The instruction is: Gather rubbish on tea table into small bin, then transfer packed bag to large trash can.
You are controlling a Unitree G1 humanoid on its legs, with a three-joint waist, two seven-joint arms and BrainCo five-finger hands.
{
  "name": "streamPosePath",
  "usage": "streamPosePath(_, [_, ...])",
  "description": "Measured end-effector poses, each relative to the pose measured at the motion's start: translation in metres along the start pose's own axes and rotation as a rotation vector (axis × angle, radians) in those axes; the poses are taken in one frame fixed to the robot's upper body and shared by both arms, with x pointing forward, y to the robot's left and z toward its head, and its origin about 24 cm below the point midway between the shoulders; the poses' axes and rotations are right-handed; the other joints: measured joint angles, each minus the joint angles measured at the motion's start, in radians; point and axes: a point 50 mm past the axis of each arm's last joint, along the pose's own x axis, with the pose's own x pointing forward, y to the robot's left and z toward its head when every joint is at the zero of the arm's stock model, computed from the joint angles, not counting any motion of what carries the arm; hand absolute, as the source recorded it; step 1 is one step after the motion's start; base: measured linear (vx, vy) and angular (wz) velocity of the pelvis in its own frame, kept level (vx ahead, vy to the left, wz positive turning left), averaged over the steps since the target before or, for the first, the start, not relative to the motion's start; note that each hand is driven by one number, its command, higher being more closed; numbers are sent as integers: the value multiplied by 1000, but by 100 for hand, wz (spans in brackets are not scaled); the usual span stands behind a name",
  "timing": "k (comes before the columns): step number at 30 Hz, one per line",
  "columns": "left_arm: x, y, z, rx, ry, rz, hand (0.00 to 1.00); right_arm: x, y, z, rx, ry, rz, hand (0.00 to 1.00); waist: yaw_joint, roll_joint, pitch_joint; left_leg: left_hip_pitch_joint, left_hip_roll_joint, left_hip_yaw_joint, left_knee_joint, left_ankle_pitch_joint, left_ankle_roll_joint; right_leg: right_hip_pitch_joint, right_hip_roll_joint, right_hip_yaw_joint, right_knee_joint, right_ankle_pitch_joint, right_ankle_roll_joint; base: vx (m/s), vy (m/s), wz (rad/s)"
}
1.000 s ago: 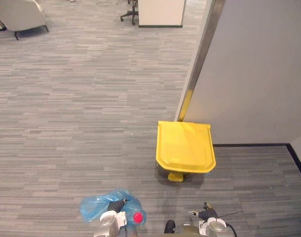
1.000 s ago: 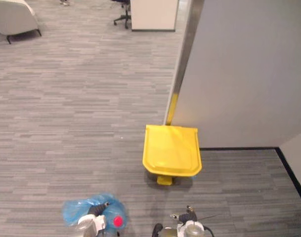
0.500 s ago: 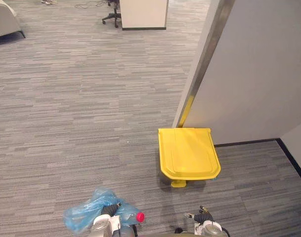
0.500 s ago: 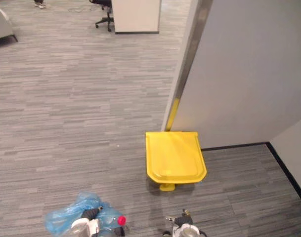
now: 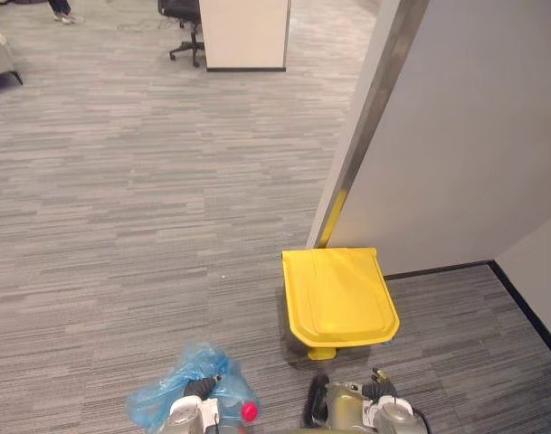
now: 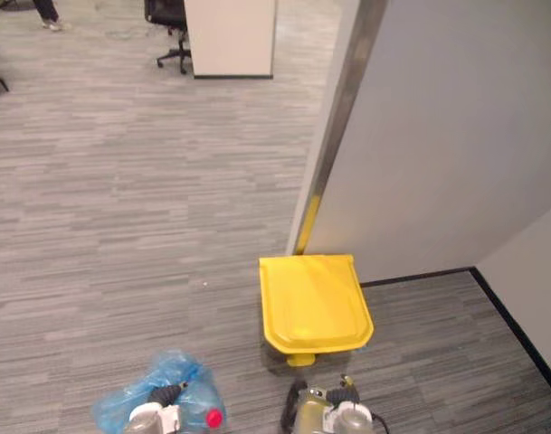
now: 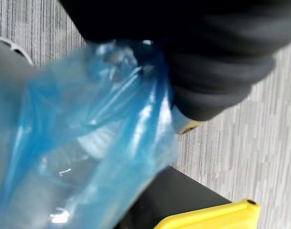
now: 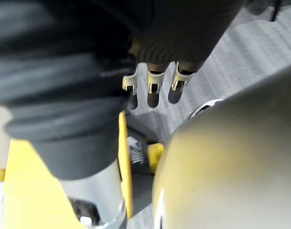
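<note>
A blue plastic bag [image 5: 186, 396] with rubbish in it, a red cap [image 5: 250, 412] showing at its side, hangs low in front of me. My left hand [image 5: 196, 388] is shut on its gathered neck. In the left wrist view the bag [image 7: 83, 143] trails from under the hand's dark cover. The yellow pedal trash can [image 5: 338, 297] stands on the carpet ahead and to the right, lid closed, its pedal [image 5: 322, 353] facing me. My right hand [image 8: 154, 89] hangs beside the can with fingers relaxed and nothing in it.
A grey wall [image 5: 474, 136] with a metal corner strip [image 5: 375, 117] rises right behind the can. A black skirting [image 5: 527, 306] runs along the right. Far off stand a desk panel [image 5: 243, 34] and an office chair [image 5: 180, 14]; a person's legs [image 5: 58, 9] show beyond.
The whole picture has shifted as the camera moved: the can and wall sit slightly lower and the far desk has shifted left. The bag stays in my left hand.
</note>
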Motion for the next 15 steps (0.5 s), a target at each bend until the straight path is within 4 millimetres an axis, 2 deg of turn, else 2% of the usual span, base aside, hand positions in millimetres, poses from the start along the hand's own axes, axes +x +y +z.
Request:
streamPosePath(1, [0, -6, 1, -8, 0, -6, 100, 1, -4, 3, -26, -10, -11, 0, 8, 29, 8, 21, 27, -23, 13, -25, -16, 10, 23, -11, 19, 4, -23, 408, -171, -6])
streamPosePath(2, [2, -10, 5, -7, -8, -15, 100, 2, -5, 9, -24, -31, -19, 0, 6, 54, 18, 13, 42, -49, 16, -24, -16, -3, 31, -11, 62, -32, -20, 368, -151, 2])
streamPosePath(3, [2, -13, 6, -6, -11, -23, 100, 2, -9, 12, -13, -44, -29, 0, 1, 61, 28, 14, 40, -73, 8, -23, -15, -18, 33, -7, 105, -51, -18, 270, -132, 28])
streamPosePath(6, [4, -18, 13, 9, -28, -40, 100, 2, -12, 15, 10, -53, -42, 0, 5, 57, 36, 61, 64, -134, -29, -22, -13, -50, 38, -13, 257, -168, -16, 228, -125, 12])
streamPosePath(7, [5, -20, 18, 9, -38, -45, 100, 2, -11, 16, 10, -55, -38, 0, 9, 54, 38, 59, 79, -140, -34, -17, -6, -53, 45, -31, 269, -184, -21, 226, -139, 0])
streamPosePath(10, [7, -24, 26, 9, -59, -56, 100, 3, -6, 20, -16, -63, -13, 0, 5, 52, 37, 43, 98, -161, -96, 19, 9, -71, 78, -44, 229, -175, -18, 158, -169, 3])
streamPosePath(12, [7, -26, 29, 15, -73, -61, 100, 3, -1, 23, -48, -72, 6, 0, 0, 48, 34, 42, 101, -172, -150, 51, 3, -82, 84, -52, 214, -172, -17, 67, -127, 12])
streamPosePath(15, [9, -26, 38, 31, -100, -63, 100, 6, 10, 39, -142, -107, 51, 0, 2, 37, 25, -2, 105, -199, -206, 75, -28, -137, 80, -68, 212, -164, -23, -3, -138, 21])
